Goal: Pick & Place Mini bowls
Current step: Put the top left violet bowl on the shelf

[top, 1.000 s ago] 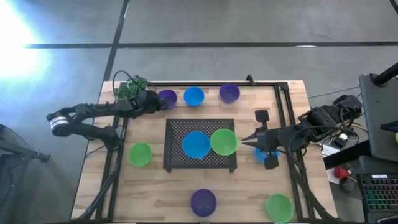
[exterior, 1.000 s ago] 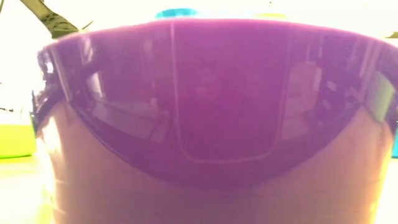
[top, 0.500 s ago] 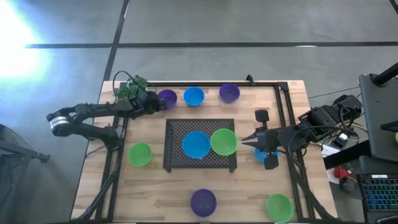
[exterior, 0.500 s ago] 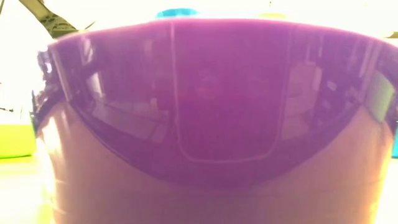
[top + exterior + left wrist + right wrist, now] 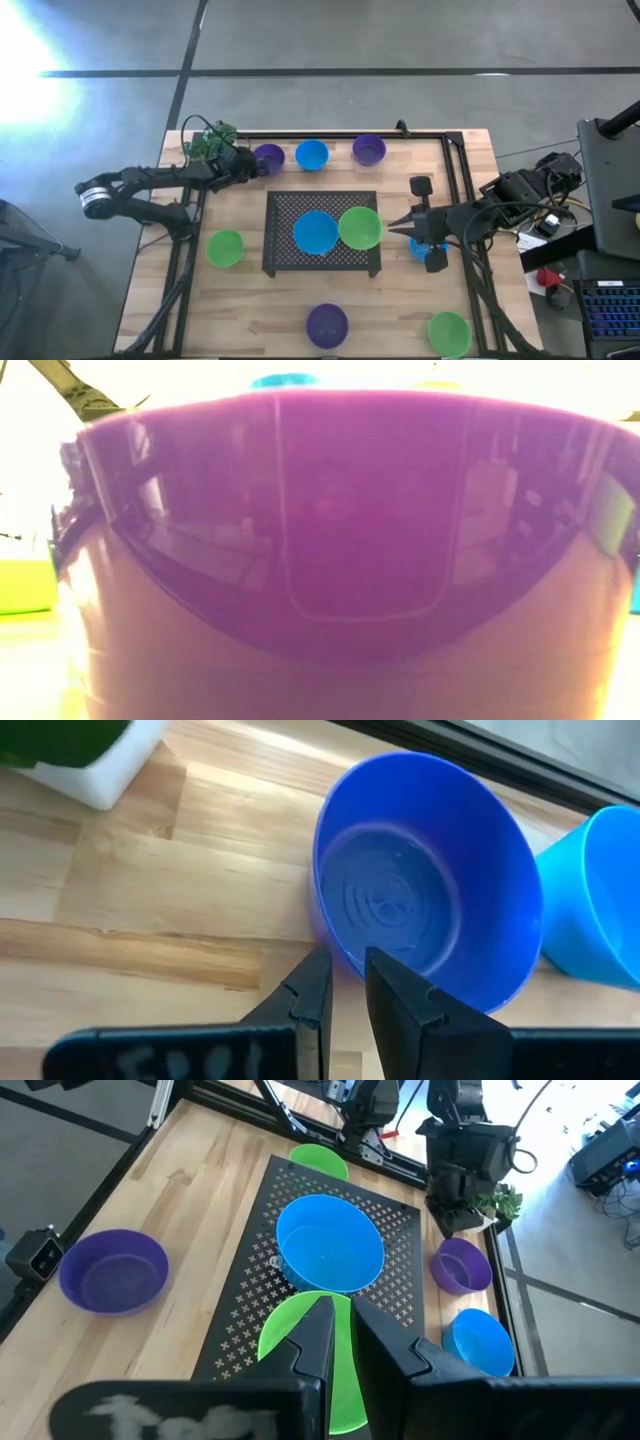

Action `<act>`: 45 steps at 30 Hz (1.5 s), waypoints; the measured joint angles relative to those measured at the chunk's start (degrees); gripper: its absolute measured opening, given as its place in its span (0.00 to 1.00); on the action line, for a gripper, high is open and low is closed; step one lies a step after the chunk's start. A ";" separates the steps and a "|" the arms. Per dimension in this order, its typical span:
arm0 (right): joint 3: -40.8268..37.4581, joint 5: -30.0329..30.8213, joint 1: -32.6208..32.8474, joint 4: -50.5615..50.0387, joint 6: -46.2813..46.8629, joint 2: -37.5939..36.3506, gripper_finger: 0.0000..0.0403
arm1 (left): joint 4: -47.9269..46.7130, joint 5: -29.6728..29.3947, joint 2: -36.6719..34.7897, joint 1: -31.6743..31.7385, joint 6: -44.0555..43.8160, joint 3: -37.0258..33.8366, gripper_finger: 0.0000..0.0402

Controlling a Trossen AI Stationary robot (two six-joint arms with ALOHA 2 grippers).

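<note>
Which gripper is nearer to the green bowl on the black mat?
Right. The right gripper is high up beside the green bowl; the left gripper is far off by a purple bowl.

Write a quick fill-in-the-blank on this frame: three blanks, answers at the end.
1. The right tool points at the ___ bowl on the black mesh mat.
2. The left tool is at the ___ bowl next to the plant.
3. The other bowl on the mat is ___.

Answers: green; purple; blue
</note>
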 joint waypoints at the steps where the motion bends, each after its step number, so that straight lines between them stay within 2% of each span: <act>1: -0.02 0.00 0.02 0.01 0.00 0.00 0.08 | 0.02 -0.04 0.00 0.09 0.00 0.00 0.14; 21: -0.01 0.00 0.00 0.06 0.44 0.00 0.08 | 0.83 -0.81 0.00 0.27 -4.64 -0.74 0.14; 29: 0.00 0.00 0.00 0.06 0.29 0.00 0.08 | 6.32 -0.26 0.02 0.27 -5.55 -3.77 0.14; 45: 0.00 0.00 0.00 0.06 0.02 0.00 0.08 | 9.23 0.37 -0.02 0.32 -4.88 -3.60 0.14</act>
